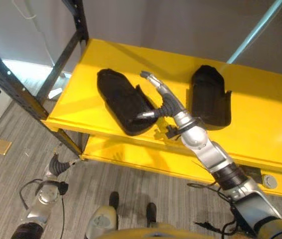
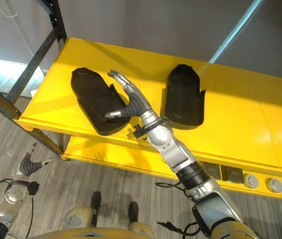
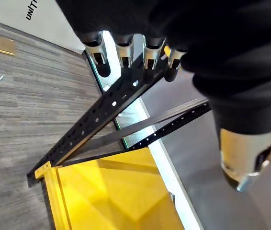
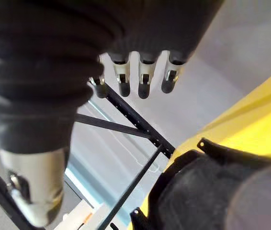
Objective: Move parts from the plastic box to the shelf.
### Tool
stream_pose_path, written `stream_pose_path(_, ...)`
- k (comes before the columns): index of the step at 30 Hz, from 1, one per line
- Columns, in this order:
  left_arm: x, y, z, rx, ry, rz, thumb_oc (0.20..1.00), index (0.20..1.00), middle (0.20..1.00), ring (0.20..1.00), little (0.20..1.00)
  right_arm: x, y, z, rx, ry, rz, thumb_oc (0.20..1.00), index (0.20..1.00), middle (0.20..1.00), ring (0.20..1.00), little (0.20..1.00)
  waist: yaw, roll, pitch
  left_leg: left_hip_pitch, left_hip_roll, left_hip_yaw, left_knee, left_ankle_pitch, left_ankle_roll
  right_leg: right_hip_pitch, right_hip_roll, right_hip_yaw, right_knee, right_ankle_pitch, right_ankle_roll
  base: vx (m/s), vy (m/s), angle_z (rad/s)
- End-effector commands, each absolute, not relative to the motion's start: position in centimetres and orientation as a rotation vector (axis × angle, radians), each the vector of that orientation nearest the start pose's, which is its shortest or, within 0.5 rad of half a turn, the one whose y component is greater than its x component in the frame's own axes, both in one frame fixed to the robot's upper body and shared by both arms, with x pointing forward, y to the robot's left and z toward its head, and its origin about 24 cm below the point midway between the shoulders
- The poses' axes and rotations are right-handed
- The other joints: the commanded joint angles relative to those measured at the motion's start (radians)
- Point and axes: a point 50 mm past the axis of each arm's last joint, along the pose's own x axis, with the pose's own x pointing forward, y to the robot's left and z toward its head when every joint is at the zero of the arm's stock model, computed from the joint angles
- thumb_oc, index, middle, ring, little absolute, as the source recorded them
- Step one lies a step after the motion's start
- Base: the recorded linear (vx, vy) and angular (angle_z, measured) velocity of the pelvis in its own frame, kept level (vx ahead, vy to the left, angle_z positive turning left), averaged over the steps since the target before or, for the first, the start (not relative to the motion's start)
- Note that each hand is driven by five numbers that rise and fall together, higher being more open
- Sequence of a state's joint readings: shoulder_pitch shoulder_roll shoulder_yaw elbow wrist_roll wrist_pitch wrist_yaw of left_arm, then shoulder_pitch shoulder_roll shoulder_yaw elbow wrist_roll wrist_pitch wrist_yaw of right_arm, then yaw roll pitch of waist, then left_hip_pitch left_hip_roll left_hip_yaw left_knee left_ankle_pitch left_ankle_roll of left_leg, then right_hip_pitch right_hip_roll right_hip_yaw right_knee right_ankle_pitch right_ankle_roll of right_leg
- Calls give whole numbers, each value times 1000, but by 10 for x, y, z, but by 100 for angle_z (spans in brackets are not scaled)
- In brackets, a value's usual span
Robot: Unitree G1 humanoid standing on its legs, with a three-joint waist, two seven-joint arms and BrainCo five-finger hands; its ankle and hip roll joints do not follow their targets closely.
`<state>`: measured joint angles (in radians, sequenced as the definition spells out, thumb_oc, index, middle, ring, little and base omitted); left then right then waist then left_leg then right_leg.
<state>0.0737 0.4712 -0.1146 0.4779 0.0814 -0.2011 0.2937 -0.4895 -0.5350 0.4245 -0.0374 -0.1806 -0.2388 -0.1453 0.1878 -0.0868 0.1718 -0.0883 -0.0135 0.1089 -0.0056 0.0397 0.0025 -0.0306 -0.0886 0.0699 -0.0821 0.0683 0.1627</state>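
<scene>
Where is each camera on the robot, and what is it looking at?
Left eye view: on the head, looking down at the yellow shelf, two black parts and the open right hand between them.
Right eye view: beside it, same scene; left part, right part, left hand low by the floor.
Left wrist view: along the left hand's straight fingers at the black shelf frame.
Right wrist view: along the right hand's fingers, over a black part.
Both eyes share everything.

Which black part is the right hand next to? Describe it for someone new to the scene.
On the yellow shelf lie two black parts. It is the left black part, nearer the dark upright post, with the open right hand beside it; the right black part lies apart.
</scene>
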Motion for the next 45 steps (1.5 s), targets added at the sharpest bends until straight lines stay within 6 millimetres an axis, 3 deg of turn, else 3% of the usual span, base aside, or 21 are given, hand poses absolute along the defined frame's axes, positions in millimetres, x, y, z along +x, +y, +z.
stream_pose_path(1,217,258,-25,601,231,131,1000,1000,1000,1000,1000,282,-114,190,-670,-813,412,1000,1000,1000,1000,1000,7,8,-35,102,146,42,27,-191,-94,-27,33,-21,86,-155,61,-16,-54,3)
stream_pose_path(7,192,263,-59,603,408,121,1000,1000,1000,1000,1000,268,-129,200,-721,-846,449,1000,1000,1000,1000,1000,-9,23,-27,93,163,55,-8,-152,-112,-42,37,-59,83,-158,54,-49,-49,1)
stream_pose_path(8,177,267,-75,586,501,144,1000,1000,1000,1000,1000,265,-132,201,-735,-847,473,1000,1000,1000,1000,1000,-14,28,-25,92,167,61,-18,-141,-117,-45,38,-67,82,-159,53,-49,-54,5)
stream_pose_path(11,163,270,-90,578,591,158,1000,1000,1000,1000,1000,264,-134,200,-751,-836,491,1000,1000,1000,1000,1000,-16,35,-25,95,169,68,-27,-136,-119,-46,38,-73,81,-161,51,-17,-25,-5)
stream_pose_path(14,134,274,-115,552,765,200,1000,1000,1000,1000,1000,266,-126,199,-777,-845,533,1000,1000,1000,1000,1000,-18,50,-18,85,174,76,-29,-125,-124,-61,37,-82,84,-160,50,-53,-12,-1)
stream_pose_path(18,125,269,-124,509,822,224,1000,1000,1000,1000,1000,267,-109,202,-773,-896,557,1000,1000,1000,1000,1000,-7,65,-9,71,175,77,-33,-117,-125,-78,36,-88,83,-154,51,-6,0,-1)
stream_pose_path(22,135,263,-120,486,773,227,1000,1000,1000,1000,1000,272,-92,206,-712,-928,555,1000,1000,1000,1000,1000,6,80,0,44,175,68,-36,-106,-126,-102,32,-95,81,-145,53,0,0,0)
stream_pose_path(24,157,256,-107,503,664,195,1000,1000,1000,1000,1000,279,-84,207,-674,-925,543,1000,1000,1000,1000,1000,17,92,9,22,174,63,-39,-97,-127,-120,29,-102,81,-139,56,-24,6,8)
stream_pose_path(30,193,242,-80,542,469,111,1000,1000,1000,1000,1000,286,-74,213,-603,-939,523,1000,1000,1000,1000,1000,37,98,16,-15,167,47,-39,-87,-128,-148,24,-113,84,-130,61,1,-1,13)
stream_pose_path(38,196,238,-77,546,446,89,1000,1000,1000,1000,1000,289,-72,207,-596,-899,560,1000,1000,1000,1000,1000,50,99,23,-45,163,33,-42,-76,-130,-173,19,-122,83,-123,65,15,-1,8)
stream_pose_path(45,184,246,-86,546,511,115,1000,1000,1000,1000,1000,289,-93,194,-671,-827,578,1000,1000,1000,1000,1000,45,95,27,-49,163,36,-45,-74,-132,-178,14,-129,83,-120,68,5,1,1)
